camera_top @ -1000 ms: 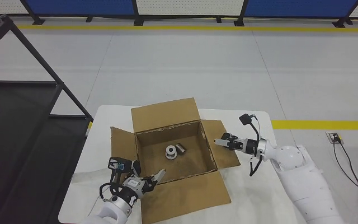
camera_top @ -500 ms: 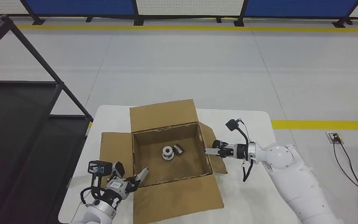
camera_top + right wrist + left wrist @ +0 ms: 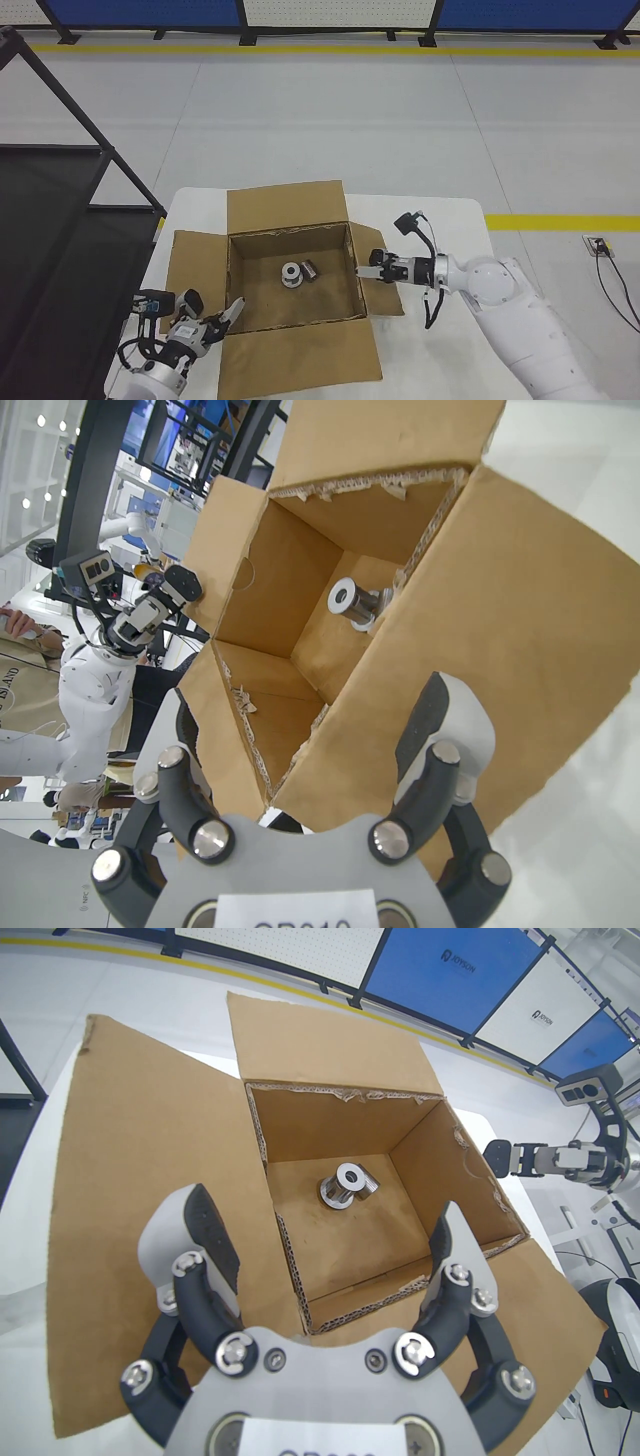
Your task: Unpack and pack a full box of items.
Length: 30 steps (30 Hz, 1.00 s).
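An open cardboard box (image 3: 289, 208) stands on the white table (image 3: 460, 225) with all its flaps spread out. On its floor lie a silver flanged metal pulley (image 3: 291, 273) and another silver metal pulley (image 3: 311, 268) beside it; both show as pulley (image 3: 346, 1184) and pulley (image 3: 347, 600). My left gripper (image 3: 222, 315) hovers open over the near left corner, between the left and front flaps, gripper (image 3: 325, 1233) holding nothing. My right gripper (image 3: 366, 272) is open at the right flap (image 3: 475, 610), its fingers either side of the flap's edge, gripper (image 3: 310, 720).
A black metal rack (image 3: 50, 230) stands left of the table. The front flap (image 3: 300, 355) lies flat toward the table's near edge. Bare table shows right of the box, under the right arm. People stand in the room behind.
The box has slid left across the table and its left flap has dropped flat. The right gripper followed it left at the right flap. The left gripper drew back toward the near left.
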Each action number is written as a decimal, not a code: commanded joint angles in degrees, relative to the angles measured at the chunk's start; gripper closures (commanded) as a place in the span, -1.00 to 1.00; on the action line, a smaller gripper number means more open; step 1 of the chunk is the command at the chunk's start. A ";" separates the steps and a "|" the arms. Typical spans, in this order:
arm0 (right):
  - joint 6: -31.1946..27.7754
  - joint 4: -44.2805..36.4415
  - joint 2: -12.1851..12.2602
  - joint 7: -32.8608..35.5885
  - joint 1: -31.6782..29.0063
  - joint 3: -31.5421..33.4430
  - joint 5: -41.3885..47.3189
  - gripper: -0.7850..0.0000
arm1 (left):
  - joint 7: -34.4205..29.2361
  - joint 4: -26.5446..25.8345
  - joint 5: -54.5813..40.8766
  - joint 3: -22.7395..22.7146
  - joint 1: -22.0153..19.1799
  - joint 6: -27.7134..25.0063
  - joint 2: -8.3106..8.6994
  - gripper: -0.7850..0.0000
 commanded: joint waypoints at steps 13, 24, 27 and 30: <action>-1.44 -10.09 -0.84 -15.44 -0.92 -0.51 -2.94 -1.00 | 8.21 -4.04 -0.86 -2.69 9.02 -7.79 0.15 -1.00; 3.24 -13.60 -1.21 -15.50 -0.41 -3.26 -10.59 -1.00 | 8.84 -3.86 0.01 -2.70 9.41 -10.16 0.27 -1.00; 9.09 -14.21 -2.11 -12.55 2.86 -7.56 -16.68 -1.00 | 9.07 -3.84 -0.56 -2.95 9.24 -10.13 0.28 -1.00; 13.82 -12.51 -3.84 -9.95 7.52 -13.73 -22.09 -1.00 | 9.95 -3.95 -3.25 -4.79 9.65 -10.17 0.30 -1.00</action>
